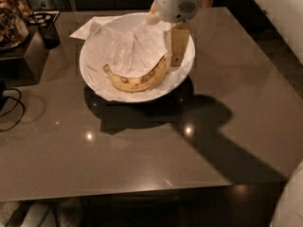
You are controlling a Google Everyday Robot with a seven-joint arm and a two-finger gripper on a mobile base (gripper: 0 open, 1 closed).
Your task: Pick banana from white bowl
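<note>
the end effector (175,59) hangs from a round white housing over the right side of the white bowl (91,77), pointing down into it. one pale, flat part of it reaches down to the upper right end of the banana (138,80) and stands right against that end; whether it truly touches cannot be told. the end effector is wide open, and nothing is seen lifted in it.

the banana lies in the bowl, in its lower middle part, on crumpled white paper (118,46) that lines the bowl. it is one curved yellow fruit with brown spots, the stem pointing left and the other end rising to the right toward the end effector. it rests flat on the paper.

the bowl stands on a glossy grey-brown worktop (142,169), toward the far side. a flat white sheet (86,30) lies just behind the bowl at its left. a dark box (28,56) stands at the far left, with a black cable (10,109) looped in front of it.
</note>
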